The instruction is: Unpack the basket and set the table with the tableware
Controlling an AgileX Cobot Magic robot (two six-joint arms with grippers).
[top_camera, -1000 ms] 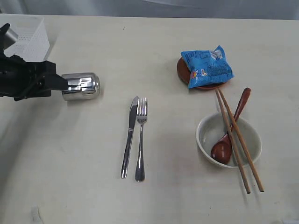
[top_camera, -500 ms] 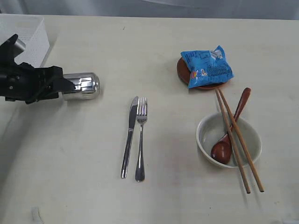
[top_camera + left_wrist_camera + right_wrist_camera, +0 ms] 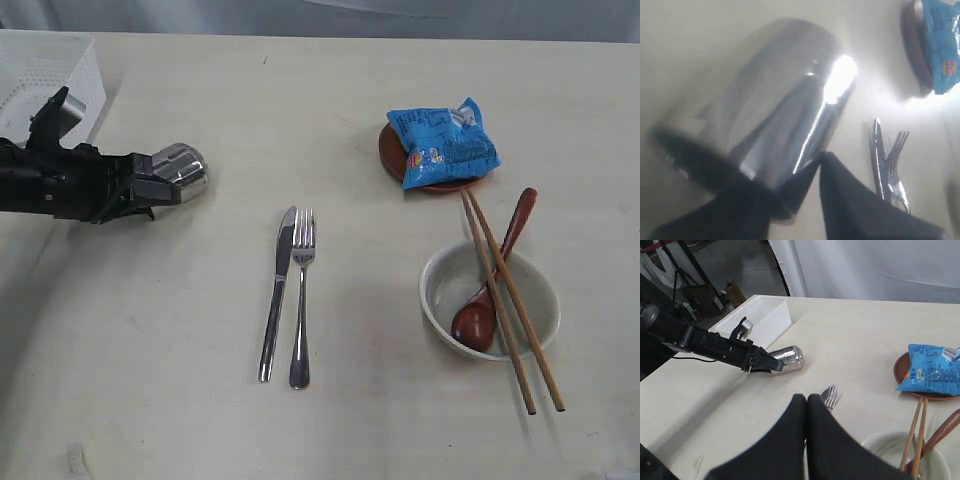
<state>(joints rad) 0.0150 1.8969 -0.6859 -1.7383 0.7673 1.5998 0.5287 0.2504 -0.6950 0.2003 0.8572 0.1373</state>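
Observation:
The steel cup is tilted off the table at the left. My left gripper is closing on its rim end. In the left wrist view the cup fills the frame; both black fingers show at the bottom, by its near end. The knife and fork lie side by side in the middle. The brown plate is covered by a blue snack bag. The spoon and chopsticks rest on the bowl. My right gripper is shut and empty, outside the exterior view.
The white basket stands at the far left corner, just behind my left arm. The right wrist view shows it beside the table's left edge, with the floor and a dark stand beyond.
My left gripper has pushed in along the cup and narrowed onto it. The cup, which lay on its side, now tips with its closed end raised. The right gripper has not moved.

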